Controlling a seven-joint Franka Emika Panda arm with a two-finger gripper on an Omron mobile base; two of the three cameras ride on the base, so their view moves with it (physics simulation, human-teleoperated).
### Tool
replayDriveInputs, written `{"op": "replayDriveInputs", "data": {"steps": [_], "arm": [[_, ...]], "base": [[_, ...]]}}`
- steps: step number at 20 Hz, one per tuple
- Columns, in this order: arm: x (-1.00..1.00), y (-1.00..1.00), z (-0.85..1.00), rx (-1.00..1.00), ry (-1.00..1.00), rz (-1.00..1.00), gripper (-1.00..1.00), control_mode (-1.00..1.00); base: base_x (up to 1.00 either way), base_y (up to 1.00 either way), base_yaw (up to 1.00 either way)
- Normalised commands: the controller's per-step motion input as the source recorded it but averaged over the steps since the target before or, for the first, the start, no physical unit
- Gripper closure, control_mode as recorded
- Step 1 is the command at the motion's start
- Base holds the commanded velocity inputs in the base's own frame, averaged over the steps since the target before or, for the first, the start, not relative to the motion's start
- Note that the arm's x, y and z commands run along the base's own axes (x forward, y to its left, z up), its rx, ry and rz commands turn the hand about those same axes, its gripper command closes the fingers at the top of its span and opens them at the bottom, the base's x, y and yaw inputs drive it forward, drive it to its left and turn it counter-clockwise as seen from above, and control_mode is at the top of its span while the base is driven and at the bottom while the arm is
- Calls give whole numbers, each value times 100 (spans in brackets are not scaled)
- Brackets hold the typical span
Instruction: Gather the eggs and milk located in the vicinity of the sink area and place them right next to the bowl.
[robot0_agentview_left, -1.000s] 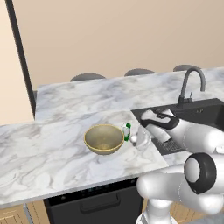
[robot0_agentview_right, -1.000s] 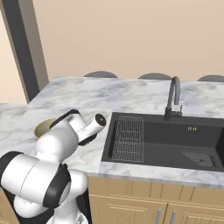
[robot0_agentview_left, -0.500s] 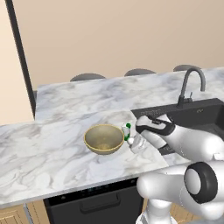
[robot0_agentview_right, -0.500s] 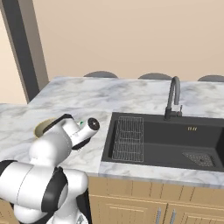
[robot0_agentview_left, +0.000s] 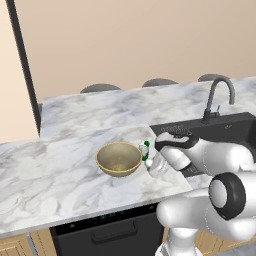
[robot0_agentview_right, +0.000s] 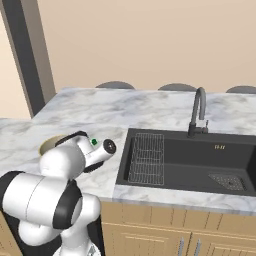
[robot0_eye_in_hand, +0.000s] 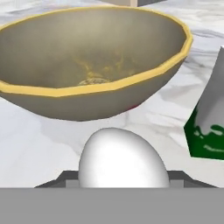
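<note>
The pincer (robot0_eye_in_hand: 124, 186) grips a white egg (robot0_eye_in_hand: 123, 161) low over the marble table (robot0_agentview_left: 60, 170), just to the right of the bowl (robot0_eye_in_hand: 87, 65); the milk (robot0_eye_in_hand: 209, 122) stands beside the bowl, left of the sink (robot0_agentview_right: 200, 160)

A dull gold-yellow round bowl (robot0_eye_in_hand: 94, 65) is seen, its rim brighter yellow. A plain white egg (robot0_eye_in_hand: 123, 161) is shown. A white-and-green milk carton (robot0_eye_in_hand: 210, 118) is spotted. White, grey-veined marble counter (robot0_agentview_left: 65, 170); matte black sink (robot0_agentview_right: 190, 160).
</note>
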Motion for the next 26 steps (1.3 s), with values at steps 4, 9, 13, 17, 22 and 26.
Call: {"op": "replayDriveInputs", "data": {"steps": [4, 9, 13, 17, 22, 26], "arm": [[0, 0, -16, 4, 0, 0, -100, -100], [0, 0, -5, 1, 1, 0, -100, -100], [0, 0, 0, 0, 4, 0, -100, -100], [0, 0, 0, 0, 7, 0, -100, -100], [0, -17, 35, 0, 17, 0, -100, -100], [0, -13, 84, 0, 26, -2, -100, -100]], "base": [[0, 0, 0], [0, 0, 0], [0, 0, 0], [0, 0, 0], [0, 0, 0], [0, 0, 0]]}}
